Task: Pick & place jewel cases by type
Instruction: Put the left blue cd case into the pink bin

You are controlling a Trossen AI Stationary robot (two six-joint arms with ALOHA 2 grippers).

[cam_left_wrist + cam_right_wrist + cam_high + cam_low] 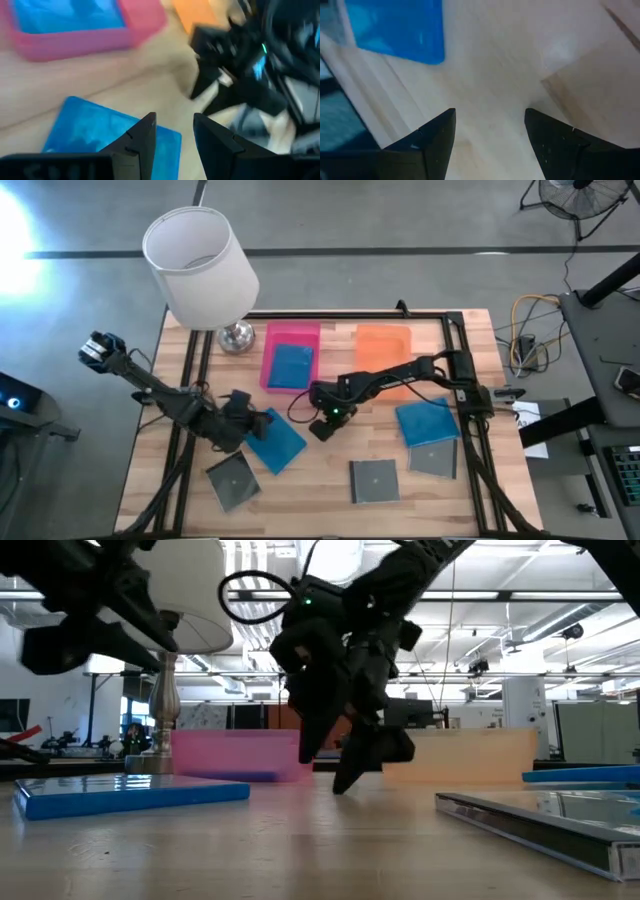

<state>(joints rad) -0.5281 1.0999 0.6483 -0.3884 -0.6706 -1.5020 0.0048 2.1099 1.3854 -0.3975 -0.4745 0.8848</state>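
from above, my left gripper (250,427) sits at the near-left of the table (330,485), at the edge of a blue jewel case (277,442) lying flat on the wood. my right gripper (322,423) hangs over bare wood mid-table, just beside that case. one blue case (291,365) already lies in the pink tray (272,340); the orange tray (383,340) looks empty. another blue case (426,421) lies at the right, overlapping a grey case (434,459); two more grey cases (374,480) and (233,478) sit along the near edge. a lamp (200,270) stands at the far-left corner.

from table height, my right gripper (340,765) hangs fingers down, tips close to the wood, holding nothing.

past my left fingers (145,137), which stand apart and empty, the blue case (95,132) lies just under them and the right arm looms close.

past my right fingers (437,135), also parted and empty, there is only bare wood and a blue case's corner (400,30).

the risks, as i judge them: both grippers crowd one case and could collide; a flat case may slide rather than lift.
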